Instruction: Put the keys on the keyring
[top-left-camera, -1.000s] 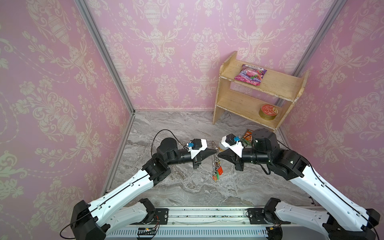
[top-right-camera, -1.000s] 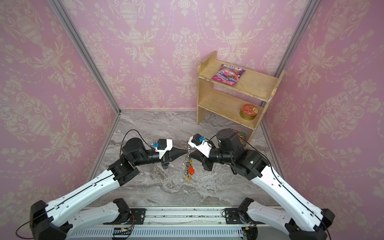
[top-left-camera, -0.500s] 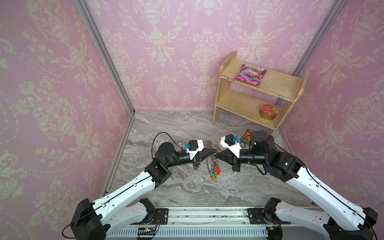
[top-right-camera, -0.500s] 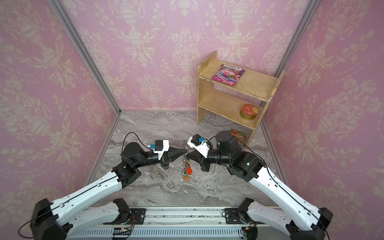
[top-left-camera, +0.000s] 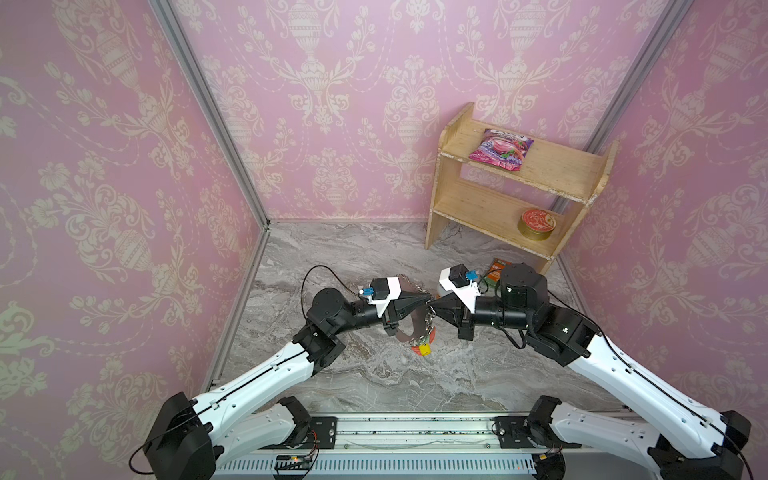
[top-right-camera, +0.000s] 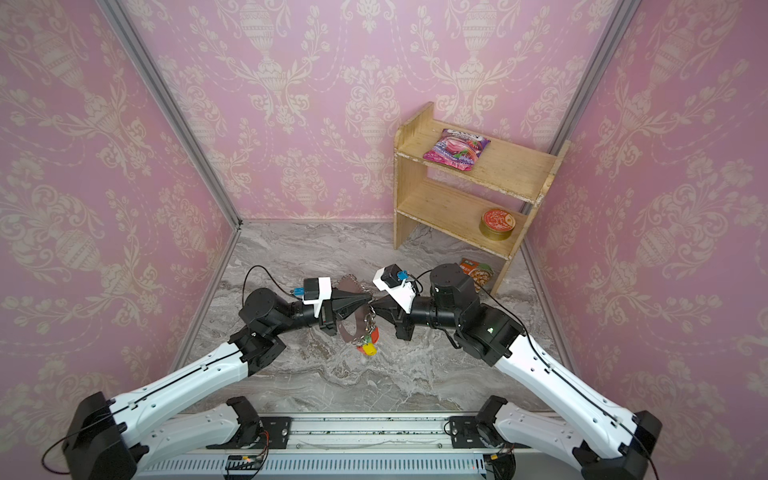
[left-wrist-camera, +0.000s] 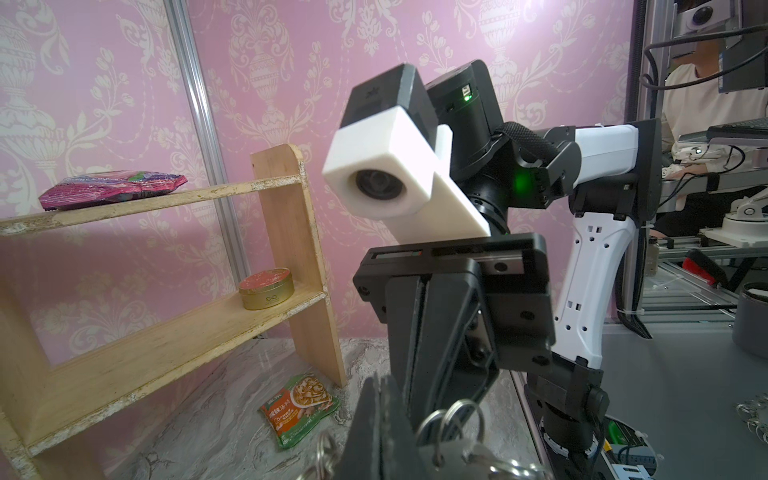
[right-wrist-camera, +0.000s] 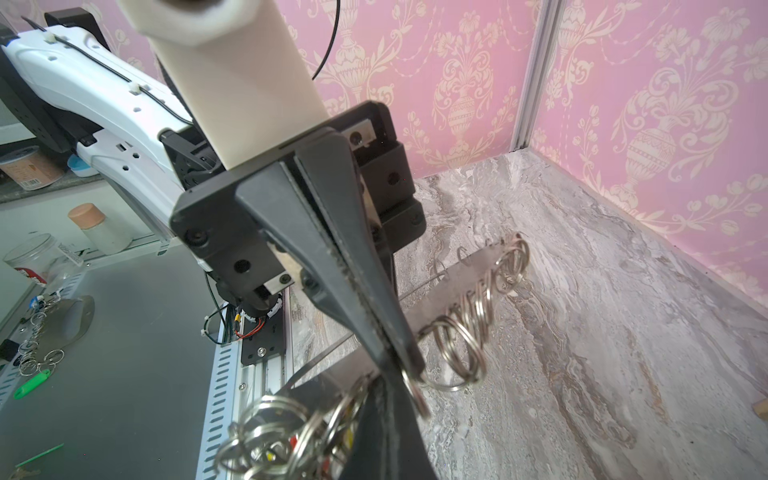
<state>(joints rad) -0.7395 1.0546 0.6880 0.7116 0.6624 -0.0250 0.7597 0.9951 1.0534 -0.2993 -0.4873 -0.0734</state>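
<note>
- The left arm (top-left-camera: 257, 382) is reaching in from the left. The left claw (top-left-camera: 428, 297) is pointing at the middle with its jaws fully closed, almost tip to tip with the other claw in both top views.
- In the right wrist view the left claw (right-wrist-camera: 401, 365) is pinching a small split ring (right-wrist-camera: 413, 388) right at its tip. That ring is linking into the keyring's chain.
- The keyring (top-left-camera: 410, 329) is hanging at centre, above the desk (top-left-camera: 374, 386) and just under the two tips. Its flat silvery loop is sitting tilted below the left claw.
- A chain of rings (right-wrist-camera: 469, 328) is running along the loop's edge.
- The coloured tags (top-left-camera: 424, 350) are dangling at the low end, with yellow and red-orange showing.
- The key is not resolving among the rings in any view, so its position cannot be told.
- The right claw (top-left-camera: 433, 309) is coming in from the right with its jaws closed.
- In the left wrist view two rings (left-wrist-camera: 451, 415) are bunching at the right claw (left-wrist-camera: 440, 409). Whether it is actually gripping one cannot be told.
- A food packet (top-right-camera: 476, 272) is lying on the desk beside the shelf foot, just behind the right arm.
- The wooden shelf (top-left-camera: 557, 166) is standing in the back right corner.
- A pink packet (top-left-camera: 500, 148) is lying on the shelf's top board, and a round tin (top-left-camera: 536, 224) is sitting on the lower one.
</note>
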